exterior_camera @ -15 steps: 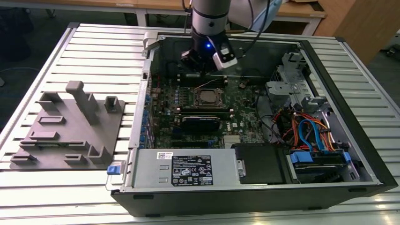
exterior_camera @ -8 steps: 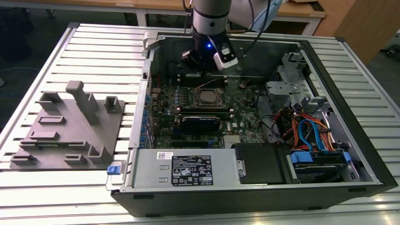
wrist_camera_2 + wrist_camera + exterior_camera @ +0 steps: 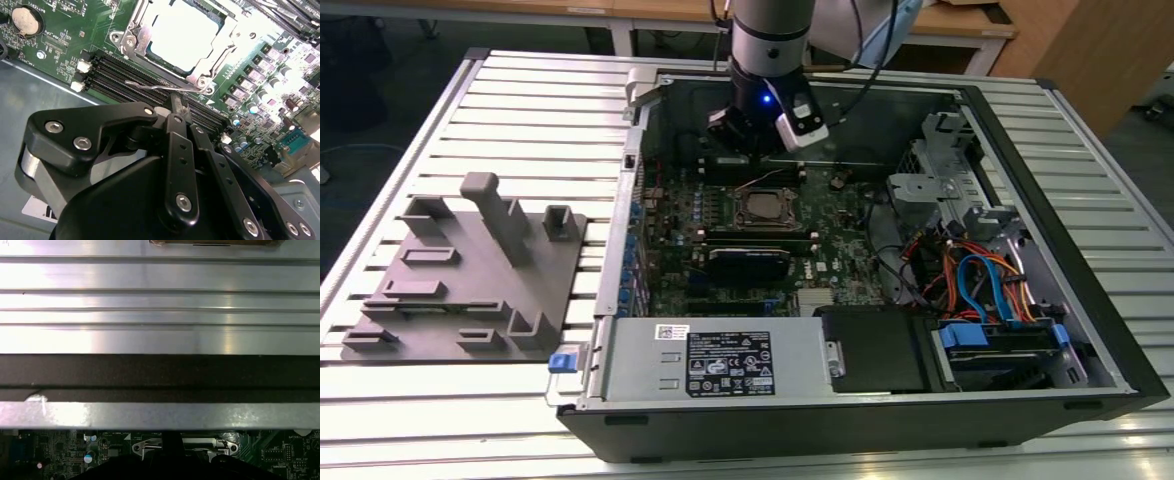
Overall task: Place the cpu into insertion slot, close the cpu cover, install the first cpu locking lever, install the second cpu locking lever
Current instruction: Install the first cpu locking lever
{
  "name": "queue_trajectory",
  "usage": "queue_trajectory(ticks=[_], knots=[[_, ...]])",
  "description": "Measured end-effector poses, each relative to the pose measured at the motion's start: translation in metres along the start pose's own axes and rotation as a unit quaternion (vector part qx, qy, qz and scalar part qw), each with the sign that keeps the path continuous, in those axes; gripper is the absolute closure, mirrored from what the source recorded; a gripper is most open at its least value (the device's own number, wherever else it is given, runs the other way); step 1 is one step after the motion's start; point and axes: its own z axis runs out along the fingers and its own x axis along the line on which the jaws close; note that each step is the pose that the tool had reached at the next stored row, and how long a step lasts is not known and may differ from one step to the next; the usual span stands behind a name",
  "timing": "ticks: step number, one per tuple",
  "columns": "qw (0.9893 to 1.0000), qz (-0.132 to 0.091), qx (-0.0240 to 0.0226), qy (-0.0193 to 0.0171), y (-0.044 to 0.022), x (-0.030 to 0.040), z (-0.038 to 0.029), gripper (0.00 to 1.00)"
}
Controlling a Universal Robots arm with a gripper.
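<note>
The cpu (image 3: 182,32) lies flat in the insertion slot (image 3: 126,41) on the green motherboard, its silver top showing through the cut-out of the cpu cover (image 3: 226,44), which lies down over it. A thin wire locking lever (image 3: 150,85) runs along the socket's edge beside the memory slots. My gripper (image 3: 176,102) is shut, its black tip right at that lever, touching or nearly so. In the exterior view the gripper (image 3: 755,152) hangs inside the open computer case just behind the cpu (image 3: 765,208). The cpu cover (image 3: 182,444) also peeks out in the first wrist view.
Black memory slots (image 3: 125,70) and a coin battery (image 3: 22,20) flank the socket. The case holds a power supply (image 3: 707,360), a drive cage (image 3: 994,345) and coloured cables (image 3: 974,275). A grey fixture block (image 3: 467,270) sits on the slatted table at the exterior view's left.
</note>
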Motion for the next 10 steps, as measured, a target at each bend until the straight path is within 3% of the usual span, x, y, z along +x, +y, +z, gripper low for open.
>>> queue_trajectory(ticks=[6,10], knots=[[1.0,0.0,0.0,0.0,-0.0003,0.0,-0.0001,0.9],[1.0,0.0,0.0001,0.0001,-0.0002,-0.0049,0.0,0.9]])
